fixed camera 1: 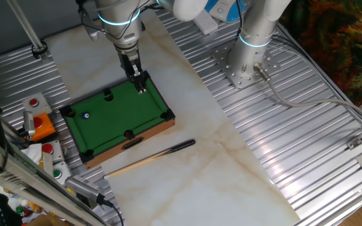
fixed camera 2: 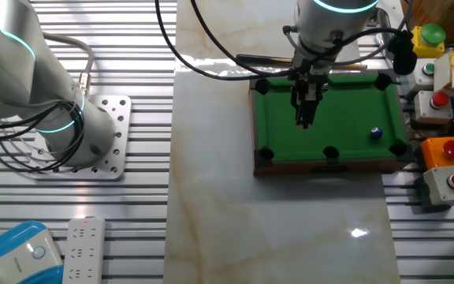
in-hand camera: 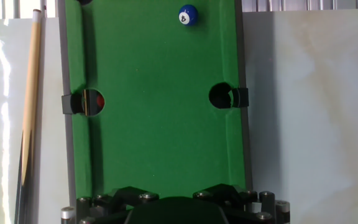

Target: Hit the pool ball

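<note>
The pool ball (fixed camera 1: 85,115) is a tiny dark blue ball with a white spot. It lies on the felt of the miniature green pool table (fixed camera 1: 119,112), near the table's far end from my gripper. It also shows in the other fixed view (fixed camera 2: 376,132) and at the top of the hand view (in-hand camera: 188,15). My gripper (fixed camera 1: 140,82) hangs over the opposite end of the table (fixed camera 2: 345,106), fingers pointing down and close together, holding nothing. In the other fixed view the gripper (fixed camera 2: 304,113) is above the felt. In the hand view its dark base (in-hand camera: 178,211) and fingers show.
A wooden cue stick (fixed camera 1: 151,157) lies on the marble beside the table's long side and shows at the left of the hand view (in-hand camera: 32,93). Button boxes (fixed camera 2: 446,162) stand past the ball end. The side pockets (in-hand camera: 221,96) are black holes. A second arm's base (fixed camera 1: 251,59) is bolted nearby.
</note>
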{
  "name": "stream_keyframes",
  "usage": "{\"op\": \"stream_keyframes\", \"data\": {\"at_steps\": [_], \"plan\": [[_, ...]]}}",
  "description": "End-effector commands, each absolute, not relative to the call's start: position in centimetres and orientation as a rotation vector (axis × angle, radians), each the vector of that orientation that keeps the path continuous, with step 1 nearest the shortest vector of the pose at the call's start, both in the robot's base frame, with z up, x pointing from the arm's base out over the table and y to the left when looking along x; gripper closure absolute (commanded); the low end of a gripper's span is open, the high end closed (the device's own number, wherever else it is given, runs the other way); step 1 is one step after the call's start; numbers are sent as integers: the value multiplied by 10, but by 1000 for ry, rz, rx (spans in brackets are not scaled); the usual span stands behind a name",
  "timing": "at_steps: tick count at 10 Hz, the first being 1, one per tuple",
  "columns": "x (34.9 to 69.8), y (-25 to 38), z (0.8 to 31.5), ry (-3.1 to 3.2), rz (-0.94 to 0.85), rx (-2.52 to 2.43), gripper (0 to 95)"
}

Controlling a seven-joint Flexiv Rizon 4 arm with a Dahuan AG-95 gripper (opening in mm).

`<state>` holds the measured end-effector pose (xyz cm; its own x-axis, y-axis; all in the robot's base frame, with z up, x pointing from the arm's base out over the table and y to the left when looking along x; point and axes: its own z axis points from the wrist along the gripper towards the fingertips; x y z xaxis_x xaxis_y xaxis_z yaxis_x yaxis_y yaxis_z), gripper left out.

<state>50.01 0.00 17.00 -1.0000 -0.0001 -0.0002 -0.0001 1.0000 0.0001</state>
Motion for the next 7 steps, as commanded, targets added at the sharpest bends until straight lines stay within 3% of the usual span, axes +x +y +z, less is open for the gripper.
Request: {"op": "stream_keyframes", "data": {"at_steps": [1, 2, 7], "plan": [[500, 0, 170, 3259, -41, -187, 950], [500, 0, 170, 3261, 67, -126, 950], [500, 0, 170, 3262, 32, -147, 950]]}}
